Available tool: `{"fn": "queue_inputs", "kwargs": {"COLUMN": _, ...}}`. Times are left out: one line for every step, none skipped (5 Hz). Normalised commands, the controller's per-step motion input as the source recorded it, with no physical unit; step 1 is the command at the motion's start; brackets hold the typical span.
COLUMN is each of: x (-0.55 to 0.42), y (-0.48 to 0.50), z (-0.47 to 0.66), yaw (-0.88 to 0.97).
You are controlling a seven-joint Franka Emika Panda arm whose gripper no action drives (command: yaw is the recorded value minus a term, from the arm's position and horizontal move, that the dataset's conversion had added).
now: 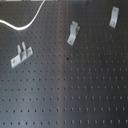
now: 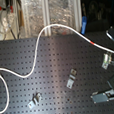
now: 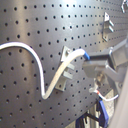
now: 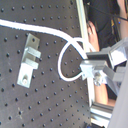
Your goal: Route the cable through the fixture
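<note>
The bench [image 2: 49, 69] is a big black board full of little holes, and it fills most of both exterior views. On it sit small metal fixtures: one [image 1: 21, 55] at the left of the first exterior view, one [image 1: 73, 33] near the top middle and one [image 1: 114, 17] at the top right.

The cable [image 2: 50, 27] is a long white cord. In the second exterior view it starts at the left edge, climbs to the top middle, then runs down to the right, where a short red band [image 2: 92, 41] shows. It ends at the tool [image 2: 107, 60] near the right edge.

The step in hand looks like carrying the cable end to a fixture. It is not in any fixture yet. Next, I think the tool must bring the end over a fixture's slot and lay the cord in, without pulling it tight.

The arm comes in low from the right side. In the second wrist view the tool [image 4: 92, 70] is pinching the cable, which makes a loop just beside a fixture [image 4: 29, 58] at the left.
</note>
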Motion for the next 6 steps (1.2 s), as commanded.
{"fn": "queue_inputs", "kwargs": {"x": 0.000, "y": -0.001, "z": 0.03, "yaw": 0.00}}
{"fn": "queue_inputs", "kwargs": {"x": 0.536, "y": 0.327, "z": 0.02, "yaw": -0.03}}
{"fn": "queue_inputs", "kwargs": {"x": 0.584, "y": 0.475, "z": 0.02, "yaw": 0.00}}
{"fn": "queue_inputs", "kwargs": {"x": 0.134, "y": 0.635, "z": 0.01, "yaw": 0.03}}
{"fn": "queue_inputs", "kwargs": {"x": -0.155, "y": 0.690, "z": -0.01, "yaw": 0.13}}
{"fn": "queue_inputs", "kwargs": {"x": -0.280, "y": 0.698, "z": -0.01, "yaw": 0.13}}
